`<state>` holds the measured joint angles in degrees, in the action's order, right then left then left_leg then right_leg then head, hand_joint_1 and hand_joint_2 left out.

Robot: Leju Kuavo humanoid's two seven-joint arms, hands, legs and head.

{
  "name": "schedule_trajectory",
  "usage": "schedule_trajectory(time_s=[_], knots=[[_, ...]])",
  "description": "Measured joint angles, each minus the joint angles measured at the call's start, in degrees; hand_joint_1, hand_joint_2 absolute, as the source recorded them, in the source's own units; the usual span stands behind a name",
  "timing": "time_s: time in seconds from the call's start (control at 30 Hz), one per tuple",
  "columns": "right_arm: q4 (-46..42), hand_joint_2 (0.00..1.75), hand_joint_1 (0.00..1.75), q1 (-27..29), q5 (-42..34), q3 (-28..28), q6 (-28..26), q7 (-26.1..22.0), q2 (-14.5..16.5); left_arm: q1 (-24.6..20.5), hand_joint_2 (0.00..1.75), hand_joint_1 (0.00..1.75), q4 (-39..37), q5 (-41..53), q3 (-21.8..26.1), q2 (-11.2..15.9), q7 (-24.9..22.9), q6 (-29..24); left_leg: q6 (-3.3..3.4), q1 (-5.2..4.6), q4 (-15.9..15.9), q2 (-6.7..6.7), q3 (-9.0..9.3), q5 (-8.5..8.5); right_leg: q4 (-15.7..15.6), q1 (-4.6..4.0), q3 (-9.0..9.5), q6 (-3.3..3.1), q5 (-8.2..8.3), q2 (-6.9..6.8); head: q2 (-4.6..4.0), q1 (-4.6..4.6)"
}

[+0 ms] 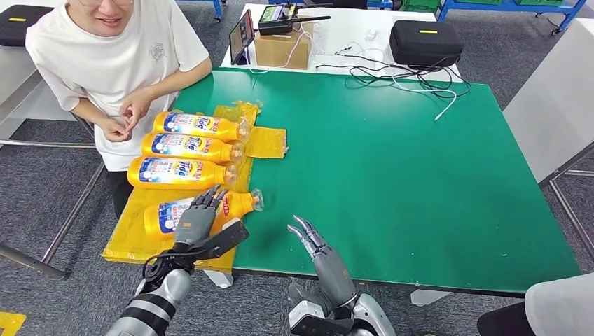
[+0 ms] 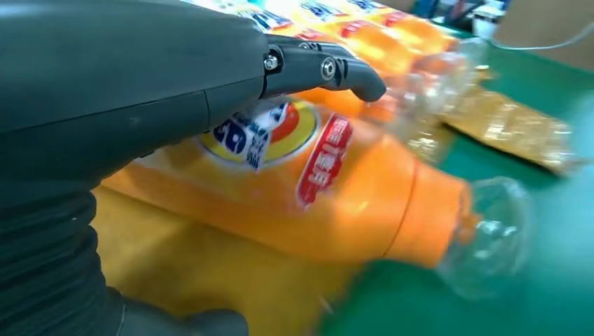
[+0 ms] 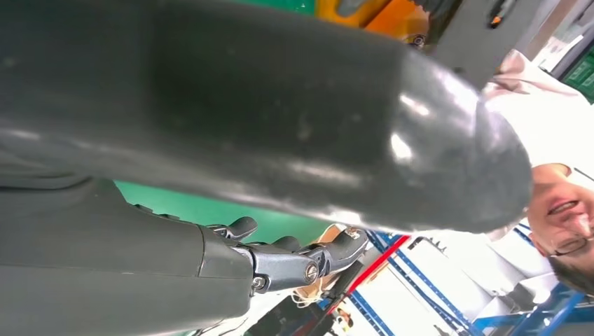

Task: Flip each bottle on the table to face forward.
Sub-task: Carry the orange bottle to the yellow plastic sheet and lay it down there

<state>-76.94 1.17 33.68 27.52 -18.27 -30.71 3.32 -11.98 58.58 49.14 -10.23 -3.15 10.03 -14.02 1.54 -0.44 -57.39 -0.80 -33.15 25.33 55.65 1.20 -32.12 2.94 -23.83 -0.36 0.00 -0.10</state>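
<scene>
Four orange Tide bottles lie on their sides on a yellow mat point(image 1: 129, 241) at the left of the green table point(image 1: 420, 182). Three of them point(image 1: 196, 126) point(image 1: 188, 147) point(image 1: 178, 172) lie in a row at the back, labels up, clear caps pointing right. The nearest bottle point(image 1: 238, 205) point(image 2: 336, 203) lies slightly askew, label up, with a clear cap point(image 2: 490, 234). My left hand point(image 1: 198, 217) point(image 2: 140, 91) hovers over it, fingers point(image 2: 329, 70) stretched across its top and not wrapped around it. My right hand point(image 1: 315, 245) point(image 3: 280, 262) is open over the table's front edge, holding nothing.
A person in a white shirt point(image 1: 112, 63) sits at the table's left side, close to the bottles. A cardboard box point(image 1: 282, 49), a black case point(image 1: 425, 42) and loose cables point(image 1: 406, 80) lie at the back. Crumpled yellow plastic point(image 1: 266, 142) lies right of the bottles.
</scene>
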Motion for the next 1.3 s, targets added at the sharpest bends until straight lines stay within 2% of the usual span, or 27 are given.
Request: schedule_trajectory(time_s=[0.03, 0.13, 0.17, 0.27, 0.33, 0.4, 0.5, 0.63, 0.77, 0.9, 1.07, 1.17, 1.3], knots=[[0.05, 0.00, 0.00, 0.09, -0.10, 0.00, -0.43, -0.21, 0.00, 0.92, 1.75, 0.00, 1.67, -1.09, -0.63, -0.10, 0.70, -0.70, 0.00, 0.00, 0.00, 0.02, -0.10, 0.00, 0.00, 0.00, -0.11, 0.00, 0.00, 0.01, 0.00, 0.00], [0.04, 0.00, 0.00, 0.64, -1.94, -0.26, -3.93, -2.15, 0.22, 3.55, 0.44, 0.00, 6.92, -5.28, -2.07, -0.98, 4.11, -6.03, 0.00, 0.00, -0.02, 0.12, -0.36, 0.00, 0.00, -0.01, -0.40, 0.01, 0.02, 0.02, 0.00, -0.01], [-0.03, 0.44, 0.00, 0.88, -3.02, -0.46, -5.64, -3.15, 0.44, 4.24, 0.00, 0.00, 8.74, -6.90, -2.48, -1.48, 5.33, -8.11, 0.00, 0.01, -0.02, 0.15, -0.42, 0.00, 0.00, -0.01, -0.47, 0.01, 0.02, 0.03, 0.01, -0.01], [-1.15, 1.75, 0.00, 1.76, -8.10, -1.31, -12.70, -6.79, 1.65, 5.82, 0.00, 0.00, 13.78, -14.73, -3.61, -2.97, 9.89, -12.51, -0.01, 0.01, -0.01, 0.21, -0.54, 0.01, 0.00, -0.02, -0.59, 0.02, 0.02, 0.05, 0.01, -0.01], [-2.73, 1.75, 0.00, 2.25, -10.98, -2.09, -18.06, -8.47, 2.87, 6.82, 0.87, 0.00, 16.92, -19.02, -4.43, -3.78, 12.70, -15.59, -0.01, 0.02, -0.01, 0.24, -0.61, 0.01, 0.01, -0.03, -0.67, 0.01, 0.02, 0.08, 0.01, -0.01], [-4.60, 1.75, 0.00, 2.70, -11.12, -3.43, -20.79, -8.99, 4.32, 7.86, 1.75, 0.00, 19.89, -20.53, -5.39, -4.17, 14.17, -19.09, -0.02, 0.03, 0.00, 0.29, -0.64, 0.02, 0.01, -0.04, -0.73, 0.01, 0.02, 0.10, 0.01, 0.00], [-6.69, 1.75, 0.00, 3.27, -11.88, -5.46, -21.36, -9.22, 6.23, 9.46, 1.75, 0.00, 23.88, -24.29, -6.40, -4.33, 16.25, -21.54, -0.05, 0.05, 0.00, 0.32, -0.65, 0.04, 0.01, -0.05, -0.75, 0.00, 0.01, 0.12, 0.00, -0.01], [-6.82, 1.75, 0.00, 3.65, -16.47, -5.95, -21.42, -9.25, 7.23, 12.40, 1.75, 0.00, 28.77, -30.51, -6.69, -5.02, 19.70, -22.98, -0.05, 0.05, 0.01, 0.32, -0.68, 0.05, 0.00, -0.04, -0.77, -0.01, 0.00, 0.13, 0.01, -0.01], [-5.21, 0.00, 0.00, 3.57, -21.13, -4.77, -21.31, -9.23, 7.28, 15.33, 1.75, 0.00, 31.60, -33.93, -6.79, -5.97, 21.09, -23.66, -0.04, 0.04, 0.01, 0.30, -0.72, 0.05, 0.00, -0.03, -0.78, 0.00, 0.00, 0.12, 0.00, 0.00], [-3.33, 0.00, 0.00, 3.18, -23.24, -3.49, -21.12, -8.28, 7.29, 17.62, 1.75, 0.00, 32.08, -34.27, -7.65, -6.55, 21.48, -24.11, -0.04, 0.04, 0.01, 0.30, -0.73, 0.05, -0.01, -0.03, -0.80, 0.00, 0.00, 0.12, 0.00, -0.01], [-1.67, 0.00, 0.00, 2.72, -20.64, -3.32, -21.37, -6.95, 8.16, 18.89, 1.75, 0.00, 31.19, -36.60, -9.48, -6.99, 21.53, -24.19, -0.04, 0.05, 0.01, 0.29, -0.74, 0.05, 0.00, -0.05, -0.83, 0.00, 0.00, 0.12, 0.01, -0.01], [-1.46, 0.00, 0.00, 2.41, -23.52, -3.32, -21.40, -7.21, 8.56, 18.86, 1.75, 0.00, 29.38, -39.66, -11.04, -6.97, 22.04, -24.24, -0.04, 0.05, 0.01, 0.30, -0.74, 0.05, 0.00, -0.05, -0.82, -0.01, 0.00, 0.13, 0.01, -0.01], [-2.08, 1.75, 0.00, 2.30, -26.66, -3.15, -21.43, -6.80, 8.51, 18.82, 1.75, 0.00, 26.90, -45.17, -12.81, -6.87, 23.63, -24.06, -0.04, 0.04, 0.01, 0.30, -0.74, 0.05, 0.00, -0.04, -0.83, 0.00, 0.00, 0.13, 0.01, -0.01]])
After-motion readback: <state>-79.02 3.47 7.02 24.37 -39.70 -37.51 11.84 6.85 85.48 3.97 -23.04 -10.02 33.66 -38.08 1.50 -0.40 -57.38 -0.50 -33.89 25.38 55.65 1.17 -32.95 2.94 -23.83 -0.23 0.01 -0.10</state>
